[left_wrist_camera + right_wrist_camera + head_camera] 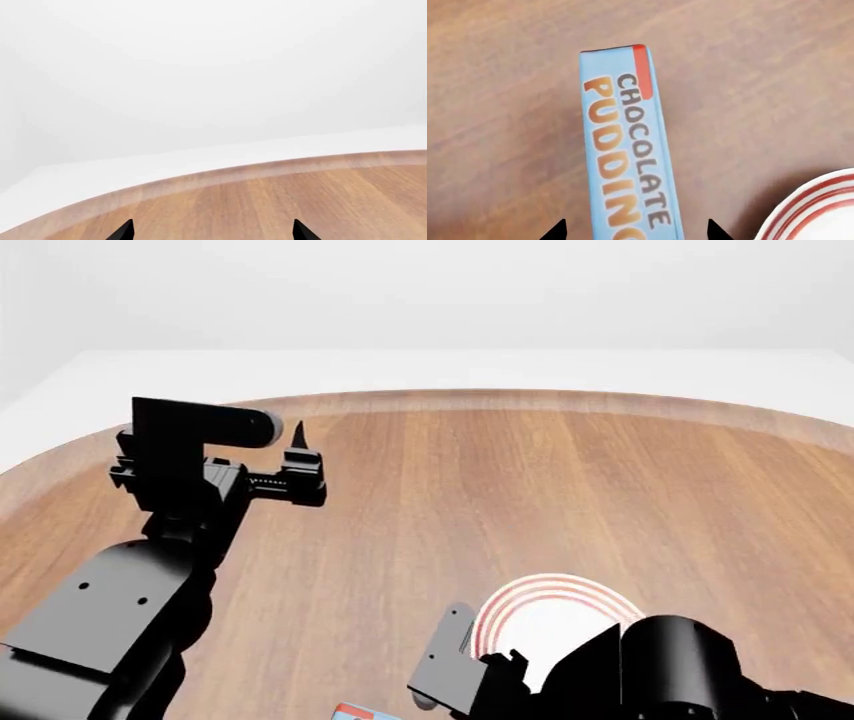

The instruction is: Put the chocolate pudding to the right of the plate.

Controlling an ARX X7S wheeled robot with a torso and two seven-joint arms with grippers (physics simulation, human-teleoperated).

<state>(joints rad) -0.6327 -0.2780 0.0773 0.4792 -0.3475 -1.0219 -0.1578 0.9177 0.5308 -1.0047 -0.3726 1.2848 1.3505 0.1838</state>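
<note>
The chocolate pudding [627, 145] is a carton with a light blue face, a red corner strip and "CHOCOLATE PUDDING" lettering. It lies on the wooden table, and only its corner [358, 712] shows at the head view's bottom edge. My right gripper [635, 231] is open. Its two dark fingertips straddle the carton's near end, with a gap of bare wood on each side. The plate [817, 207], white with red rings, lies just beside the carton; in the head view the plate [554, 612] is partly hidden by my right arm. My left gripper [291, 452] is open and empty above the table's far left, and it also shows in the left wrist view [213, 232].
The round wooden table [561, 480] has a curved far edge [220, 172] with white floor beyond it. My left arm [134, 600] stands over the table's left side. My right arm [667, 670] covers the near right.
</note>
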